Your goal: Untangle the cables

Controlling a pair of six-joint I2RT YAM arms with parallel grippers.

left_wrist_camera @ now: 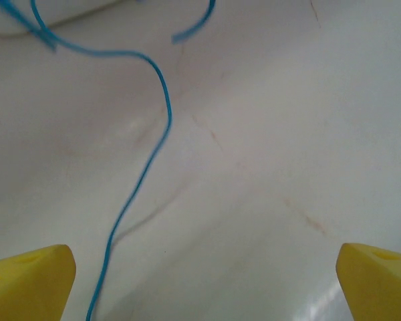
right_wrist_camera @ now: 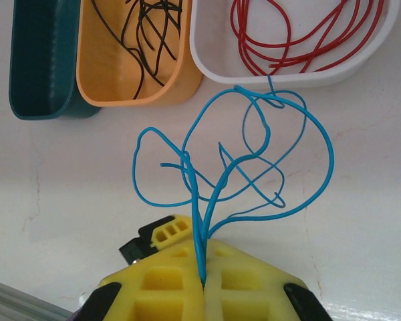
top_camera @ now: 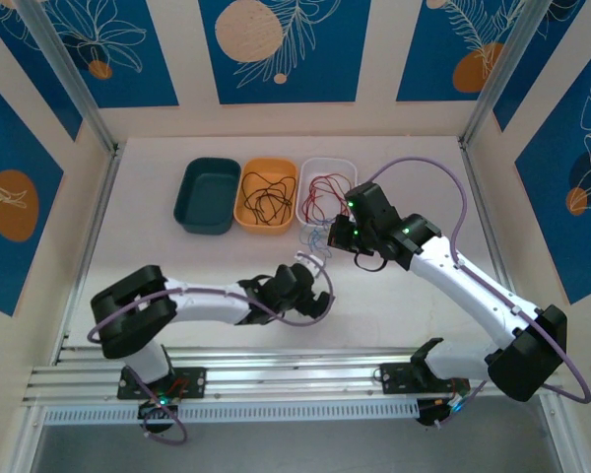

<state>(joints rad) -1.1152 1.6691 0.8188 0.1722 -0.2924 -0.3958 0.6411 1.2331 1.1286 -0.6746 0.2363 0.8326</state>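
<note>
Blue cable (right_wrist_camera: 198, 221) pinched in the closed right gripper (right_wrist_camera: 202, 281); left gripper (left_wrist_camera: 204, 284) spread wide, holding nothing.
The blue cable runs out from between the right jaws and fans into several crossing loops over the table (right_wrist_camera: 53, 200), the farthest loop reaching the near rim of the white tray (right_wrist_camera: 214, 67). Red cables (right_wrist_camera: 287, 40) lie coiled in that tray, black cables (right_wrist_camera: 147, 40) in the orange tray (right_wrist_camera: 93, 67) beside it, and a teal tray (right_wrist_camera: 33, 67) stands next along. In the left wrist view a blue strand crosses the table between the yellow fingers (left_wrist_camera: 27, 284), nearer the left one.
</note>
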